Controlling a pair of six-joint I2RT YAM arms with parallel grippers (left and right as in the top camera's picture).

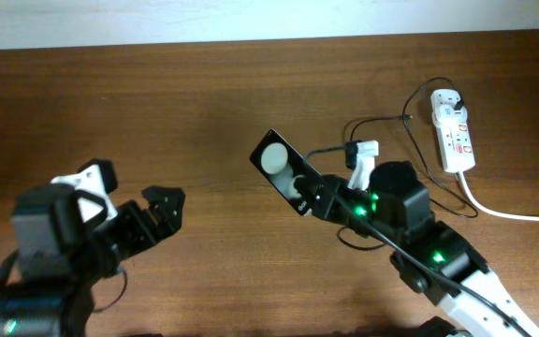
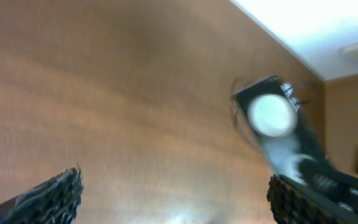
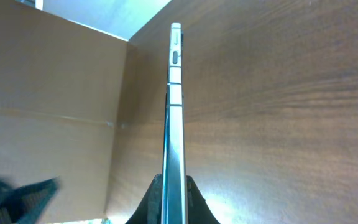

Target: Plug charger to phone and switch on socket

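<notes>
1. The phone (image 1: 280, 162) is pretty much mid-table, clamped at its near end by the right gripper (image 1: 307, 198). Its glossy face is turned up enough for the overhead camera to catch a big round white glare on it.
2. In the right wrist view the phone is edge-on. It's a thin silver strip with side buttons, and the two fingers are pinched tight on either flat face at the bottom.
3. The free end is lifted off the table (image 1: 157, 94).
4. The charger (image 1: 386, 120) is a thin black cable looping around on the wood. It lies between the phone and the socket, behind the right arm. I can't make out its small tip.
5. The socket (image 1: 455, 131) lies well off to the right near the far edge. There's a black plug at its far end, and its thick white cord trails away to the right.
6. The left gripper (image 2: 173, 199) is spread wide with nothing between its fingers. It's well apart from the phone and facing it from the left.
</notes>
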